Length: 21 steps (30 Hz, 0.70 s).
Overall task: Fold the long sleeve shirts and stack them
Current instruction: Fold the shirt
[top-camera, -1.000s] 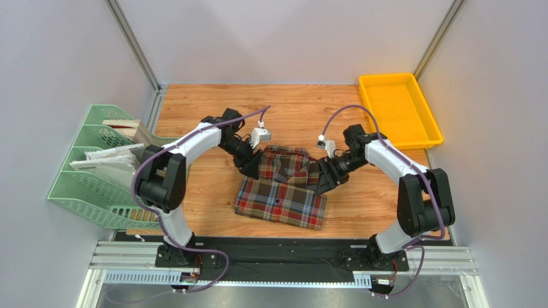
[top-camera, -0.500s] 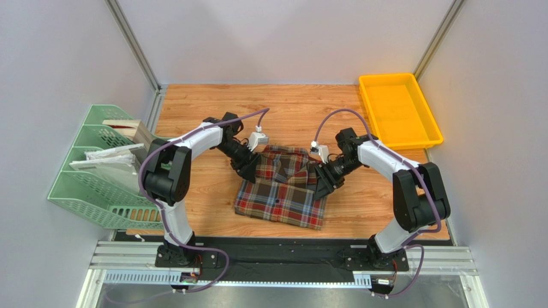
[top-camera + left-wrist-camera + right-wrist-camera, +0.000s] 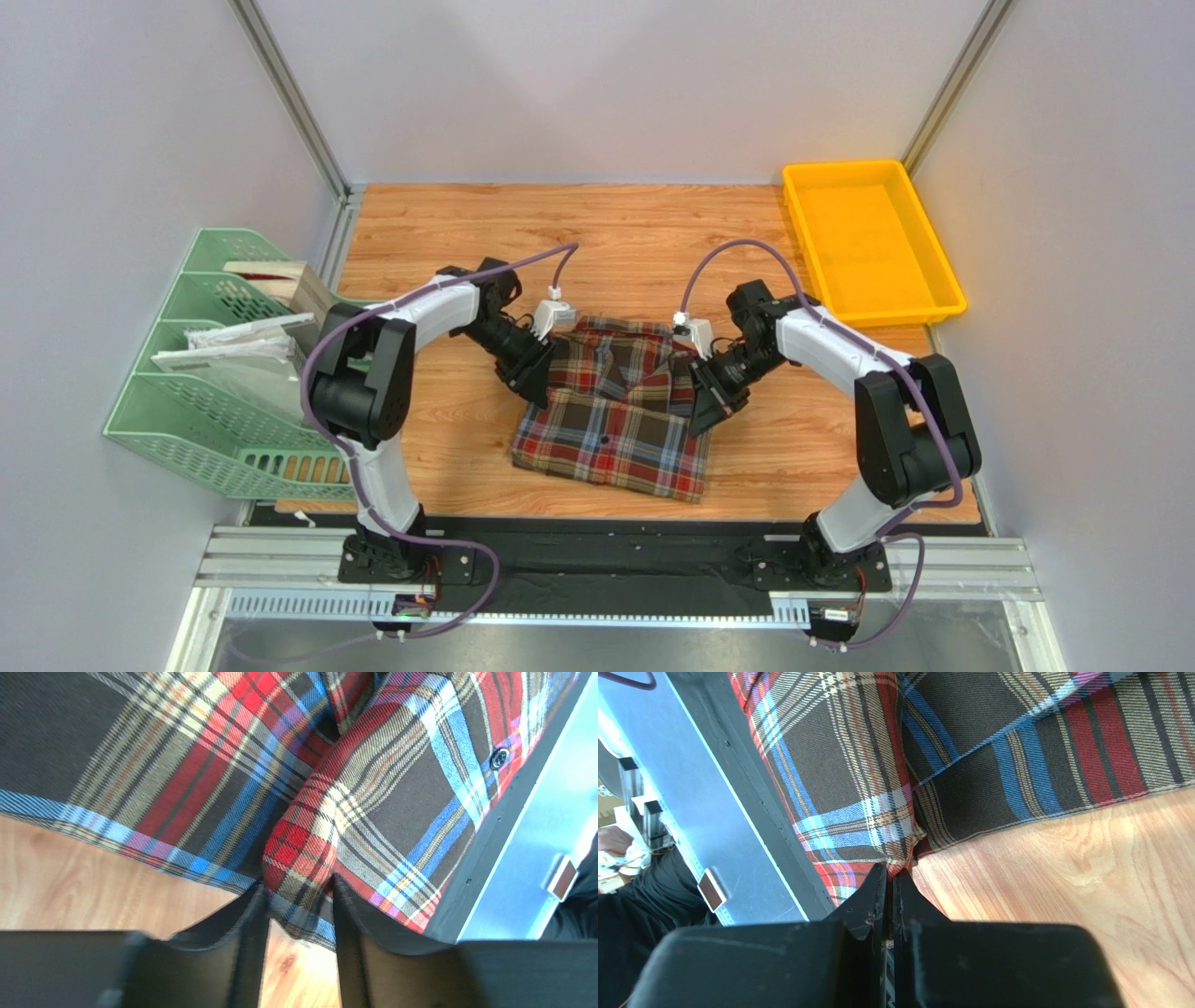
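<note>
A soft flannel shirt (image 3: 613, 413), plaid in dark brown, red, blue and cream, lies folded into a rough rectangle mid-table, collar end far. The table (image 3: 449, 238) is orange-brown wood grain, walled in by plain grey panels. A glossy yellow tray (image 3: 870, 245) sits at the far right and a green mesh file rack (image 3: 211, 406) at the left.

The left claw (image 3: 298, 889) is at the shirt's left edge, its fingers partly apart with a bunched fold filling the gap. The right claw (image 3: 892, 875), at the right edge, is closed tight, pinching the fold's corner at its tips.

Both wrist views show the twill weave, and the left one a small dark button (image 3: 500, 757).
</note>
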### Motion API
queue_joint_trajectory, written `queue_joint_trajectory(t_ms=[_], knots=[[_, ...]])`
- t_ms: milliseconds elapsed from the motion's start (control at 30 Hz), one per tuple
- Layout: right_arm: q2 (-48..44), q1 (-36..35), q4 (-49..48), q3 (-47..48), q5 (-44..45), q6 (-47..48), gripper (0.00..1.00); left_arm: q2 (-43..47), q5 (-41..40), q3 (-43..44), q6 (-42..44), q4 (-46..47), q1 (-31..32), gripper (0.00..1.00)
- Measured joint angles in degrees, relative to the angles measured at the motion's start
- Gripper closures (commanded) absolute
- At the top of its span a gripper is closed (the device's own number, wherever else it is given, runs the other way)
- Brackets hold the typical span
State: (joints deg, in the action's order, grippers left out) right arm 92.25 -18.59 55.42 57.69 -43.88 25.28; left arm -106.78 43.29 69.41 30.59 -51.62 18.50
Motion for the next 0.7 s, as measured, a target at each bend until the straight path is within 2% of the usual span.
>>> queue_joint_trajectory(t_ms=[33,100,133,267,700], knots=[[0.0,-0.1,0.0,0.0,0.2,0.0,1.0,0.3,0.2,-0.4,-0.2,0.0,0.0,0.69],[-0.3,-0.2,0.0,0.0,0.6,-0.2,1.0,1.6,0.4,-1.6,-0.7,0.3,-0.2,0.76],[-0.6,-0.3,0.0,0.0,0.8,-0.3,1.0,2.8,0.7,-2.4,-0.9,0.5,-0.3,0.83],[-2.6,-0.4,0.3,0.0,1.5,-0.6,1.0,8.9,1.7,-5.3,-2.2,1.2,-0.5,0.98],[-7.2,-1.4,1.6,1.6,3.8,-2.1,1.0,19.5,2.8,-11.3,-5.6,3.8,-0.5,1.0]])
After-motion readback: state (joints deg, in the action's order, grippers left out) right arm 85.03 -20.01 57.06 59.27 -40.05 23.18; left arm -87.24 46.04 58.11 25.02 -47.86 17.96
